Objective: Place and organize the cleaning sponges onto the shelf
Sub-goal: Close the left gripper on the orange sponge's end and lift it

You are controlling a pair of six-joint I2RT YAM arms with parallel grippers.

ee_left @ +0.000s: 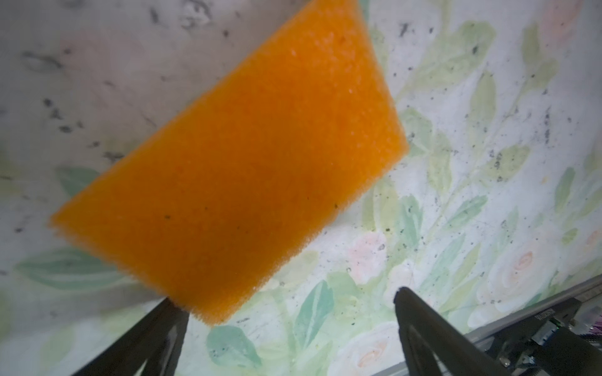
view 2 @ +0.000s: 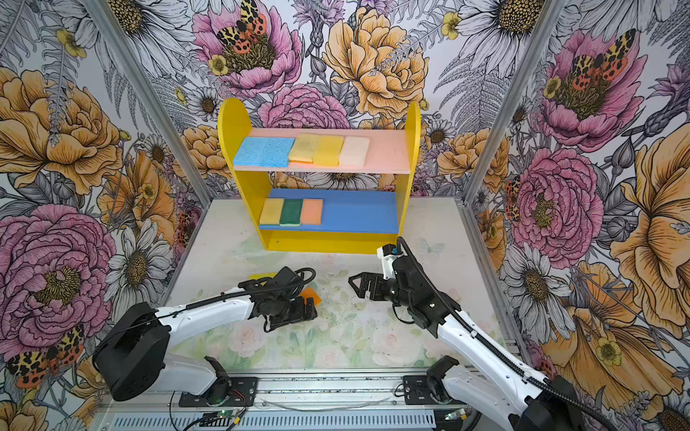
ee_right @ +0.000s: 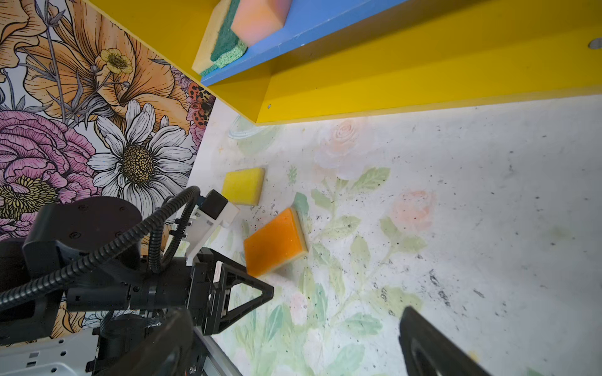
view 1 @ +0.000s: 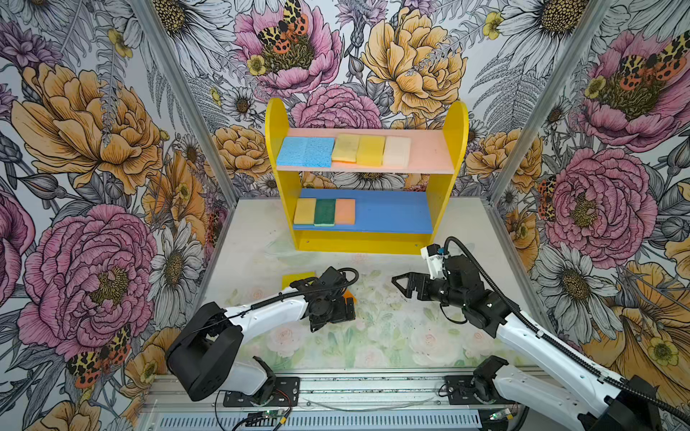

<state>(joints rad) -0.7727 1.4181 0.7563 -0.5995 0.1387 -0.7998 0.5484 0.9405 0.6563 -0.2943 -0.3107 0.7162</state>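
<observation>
Left gripper (ee_left: 286, 298) hangs with its jaws spread wide and empty, pointing steeply down at the table (ee_left: 488, 162). Its forearm reaches in low from nine o'clock and the wrist is bent over. Just ahead lies the orange sponge (ee_left: 234, 169), near the middle of the table. In the left wrist view the sponge's near corner overlaps one fingertip (ee_left: 166, 320); I cannot tell whether they touch, but the sponge is not between the jaws. The step in hand looks like picking up this sponge. The next move likely calls for shifting the jaws to straddle it, lowering, then closing gently, since foam gives. At three o'clock of the sponge the right gripper (view 1: 399, 286) hovers with its jaws also wide and empty, slanting down and aimed toward nine o'clock. A yellow sponge (view 1: 297, 279) lies on the table at ten o'clock of the orange one, partly hidden by the left arm in both top views. Farther off at twelve o'clock stands the shelf (view 1: 276, 123). Its pink upper board (view 1: 429, 149) carries five sponges in a row and its blue lower board (view 1: 392, 214) carries three. Each board has bare room at its three o'clock end, so eight seem placed and two are not yet on the shelf.
</observation>
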